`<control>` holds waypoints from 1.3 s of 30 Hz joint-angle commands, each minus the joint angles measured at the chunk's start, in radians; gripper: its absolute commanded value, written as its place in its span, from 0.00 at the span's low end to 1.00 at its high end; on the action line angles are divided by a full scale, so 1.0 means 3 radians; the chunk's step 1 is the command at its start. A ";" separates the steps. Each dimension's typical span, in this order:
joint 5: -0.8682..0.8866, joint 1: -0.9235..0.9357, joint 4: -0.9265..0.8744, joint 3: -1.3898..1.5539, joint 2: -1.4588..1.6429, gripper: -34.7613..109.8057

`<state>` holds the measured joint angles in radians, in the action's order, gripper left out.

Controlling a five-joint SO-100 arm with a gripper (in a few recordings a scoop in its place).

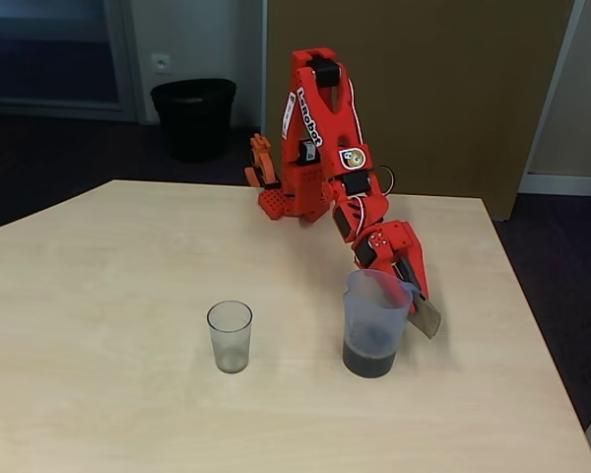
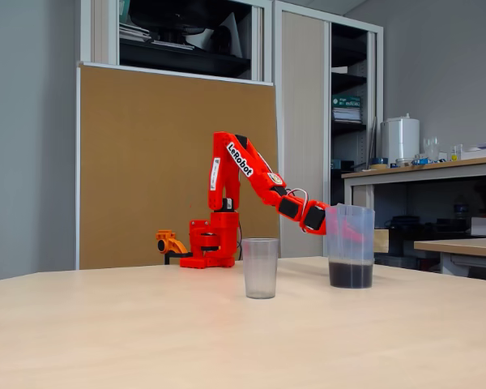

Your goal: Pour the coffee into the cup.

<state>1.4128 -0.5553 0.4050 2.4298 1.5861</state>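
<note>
While the gripper meets the jug, cup stands apart.

An office. Around the pale wood-laminate table there is dark carpet, and a black waste bin stands on the floor beyond the table's far edge. Behind the table rises a brown pinboard partition, with tall cabinets holding binders above and beside it. To the right of the table stand further desks and a white urn
</note>
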 commanded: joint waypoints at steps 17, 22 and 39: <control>0.0015 0.0261 -0.1094 -0.0148 0.1023 0.24; 0.0087 0.0332 -0.1345 -0.0266 0.1135 0.24; 0.0634 0.0598 -0.1764 -0.0828 0.1012 0.24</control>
<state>1.5739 -0.3820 -0.1012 2.2519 1.8607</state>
